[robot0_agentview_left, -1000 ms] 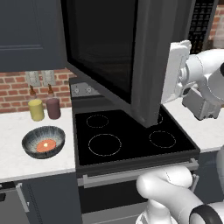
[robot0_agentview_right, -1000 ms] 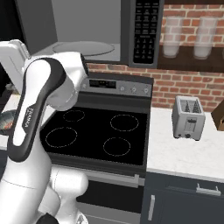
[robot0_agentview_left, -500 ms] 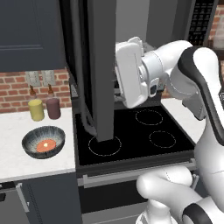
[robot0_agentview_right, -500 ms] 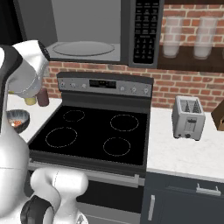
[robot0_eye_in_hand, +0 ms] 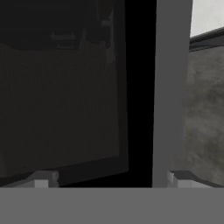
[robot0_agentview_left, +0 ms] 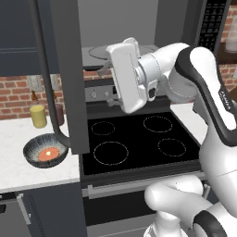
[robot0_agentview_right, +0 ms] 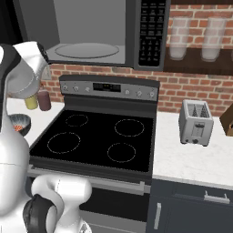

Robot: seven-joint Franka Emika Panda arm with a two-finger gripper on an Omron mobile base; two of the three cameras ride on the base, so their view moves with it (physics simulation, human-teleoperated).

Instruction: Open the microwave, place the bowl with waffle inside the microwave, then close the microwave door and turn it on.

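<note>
Bowl (robot0_agentview_left: pixel 45 151) with waffle (robot0_agentview_left: pixel 48 153) sits on surface left of stove, behind open door (robot0_agentview_left: pixel 65 74). My tool (robot0_eye_in_hand: pixel 111 177) hangs empty, tips wide apart, facing door. Risk: arm clips door edge or handle (robot0_agentview_left: pixel 48 92) reaching down for bowl; waffle may slide if bowl tips.

A toaster (robot0_agentview_right: pixel 196 122) sits on the counter right of the black stove (robot0_agentview_right: pixel 98 141); yellow jar (robot0_agentview_left: pixel 38 116) and maroon jar (robot0_agentview_right: pixel 44 99) stand left of it
</note>
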